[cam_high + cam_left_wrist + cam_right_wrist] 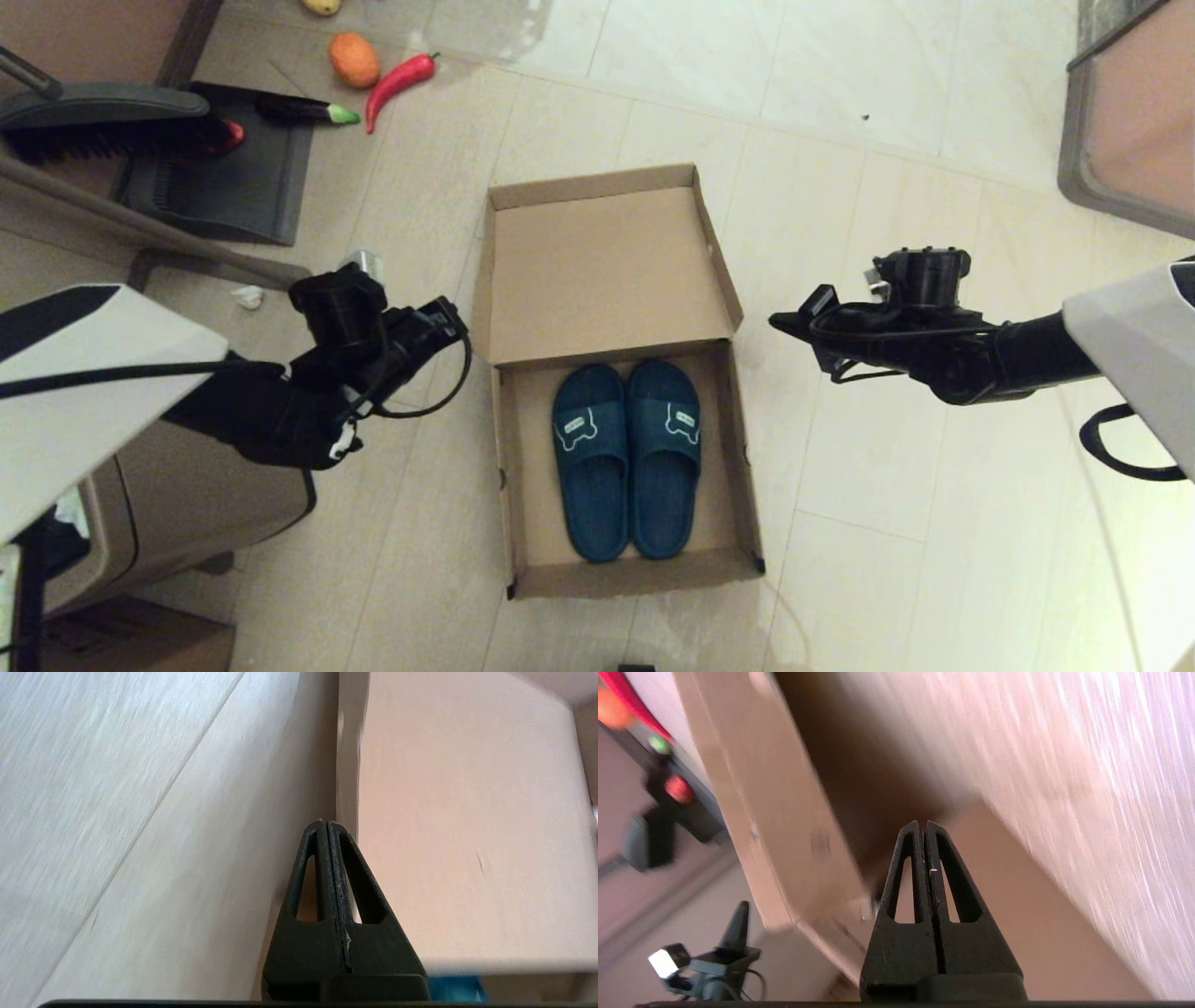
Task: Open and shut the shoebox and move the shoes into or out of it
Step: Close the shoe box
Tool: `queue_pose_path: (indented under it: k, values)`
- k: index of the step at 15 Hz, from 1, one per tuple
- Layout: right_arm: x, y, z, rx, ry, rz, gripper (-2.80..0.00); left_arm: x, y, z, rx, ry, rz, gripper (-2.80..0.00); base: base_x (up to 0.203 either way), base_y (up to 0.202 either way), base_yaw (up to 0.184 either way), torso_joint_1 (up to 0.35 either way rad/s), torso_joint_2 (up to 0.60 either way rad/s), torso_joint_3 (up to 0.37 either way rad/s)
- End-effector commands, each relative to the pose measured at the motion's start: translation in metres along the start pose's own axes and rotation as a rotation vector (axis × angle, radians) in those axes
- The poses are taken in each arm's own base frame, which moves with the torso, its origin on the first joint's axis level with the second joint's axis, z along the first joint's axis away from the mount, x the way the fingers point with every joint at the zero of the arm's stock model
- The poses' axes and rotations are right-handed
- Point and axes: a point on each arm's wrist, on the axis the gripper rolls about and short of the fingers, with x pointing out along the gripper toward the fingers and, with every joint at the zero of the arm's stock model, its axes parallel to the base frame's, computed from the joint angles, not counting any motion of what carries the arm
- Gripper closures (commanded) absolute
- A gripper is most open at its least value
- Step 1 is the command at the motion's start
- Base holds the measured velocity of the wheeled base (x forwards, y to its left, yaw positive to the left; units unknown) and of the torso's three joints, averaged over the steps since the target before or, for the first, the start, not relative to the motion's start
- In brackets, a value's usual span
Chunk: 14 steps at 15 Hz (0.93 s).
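Observation:
The brown cardboard shoebox [527, 485] lies open on the floor, its lid [597, 271] folded back on the far side. The two navy slide slippers [590, 457] [665, 448] lie side by side inside it, toes away from me. My left gripper [456, 322] hovers shut and empty just left of the lid's side flap; in the left wrist view the gripper [324, 823] points along the lid's edge [348, 765], with a sliver of blue shoe [453, 988] showing. My right gripper [777, 323] hangs shut and empty a little right of the box; in the right wrist view this gripper [923, 825] faces the lid's outer side [775, 812].
A dustpan [233, 177] and brush [103, 126] lie at the far left, with an eggplant [299, 110], a red chili [400, 82] and an orange fruit [355, 59] nearby. A brown trash bin [187, 504] stands under my left arm. Furniture [1130, 121] fills the far right corner.

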Motion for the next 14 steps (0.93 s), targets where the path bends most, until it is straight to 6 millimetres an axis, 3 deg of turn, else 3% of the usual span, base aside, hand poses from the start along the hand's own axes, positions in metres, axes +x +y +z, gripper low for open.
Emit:
queue_pose_path:
  k: [1, 4, 7, 14]
  values:
    - [0.020, -0.008, 0.006, 0.036, -0.015, 0.031, 0.00, 0.028, 0.011, -0.016, -0.003, -0.020, 0.005, 0.00, 0.000, 0.000, 0.000, 0.000, 0.00, 0.000]
    - [0.035, 0.013, 0.025, 0.154, -0.059, 0.147, 0.00, 0.057, 0.012, -0.020, -0.004, -0.082, -0.022, 0.00, 0.000, 0.000, 0.000, 0.000, 0.00, 0.000]
    - [0.054, 0.009, 0.011, 0.180, 0.045, 0.189, 0.00, 0.078, 0.012, -0.028, -0.006, -0.123, -0.048, 0.00, 0.000, 0.000, 0.000, 0.000, 0.00, 0.000]
    - [0.066, -0.007, 0.001, 0.220, 0.078, 0.181, 0.00, 0.082, -0.001, -0.036, -0.007, -0.104, -0.073, 0.00, 0.000, 0.000, 0.000, 0.000, 0.00, 0.000]
